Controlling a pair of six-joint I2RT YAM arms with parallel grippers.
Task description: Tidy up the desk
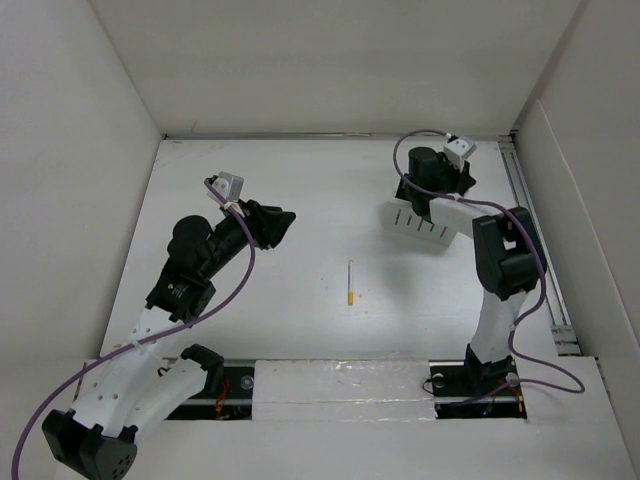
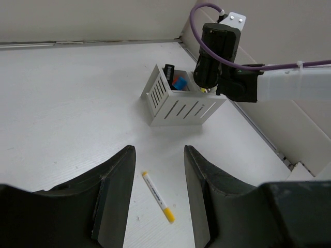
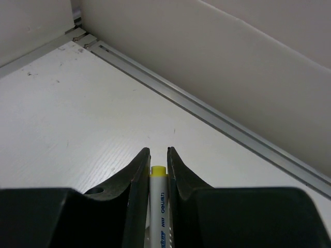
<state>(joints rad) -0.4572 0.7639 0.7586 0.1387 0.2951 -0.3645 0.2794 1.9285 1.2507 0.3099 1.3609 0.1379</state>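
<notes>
The desk (image 1: 300, 180) is a white tabletop walled by white panels. A white marker with yellow ends (image 1: 350, 282) lies loose near its middle. In the left wrist view this marker (image 2: 158, 196) shows on the desk past my left gripper (image 2: 159, 150), which is open and holds nothing. In the top view the left gripper (image 1: 280, 222) hovers left of the marker. My right gripper (image 3: 158, 152) is shut on a second white marker with a yellow end (image 3: 158, 188). It hangs over the white slotted organizer box (image 2: 178, 106).
The organizer box (image 1: 415, 225) stands at the back right and holds a black item (image 2: 169, 72) and a blue and red item (image 2: 180, 82). A metal rail (image 1: 535, 240) runs along the desk's right edge, close to the right arm. White panels wall the other sides.
</notes>
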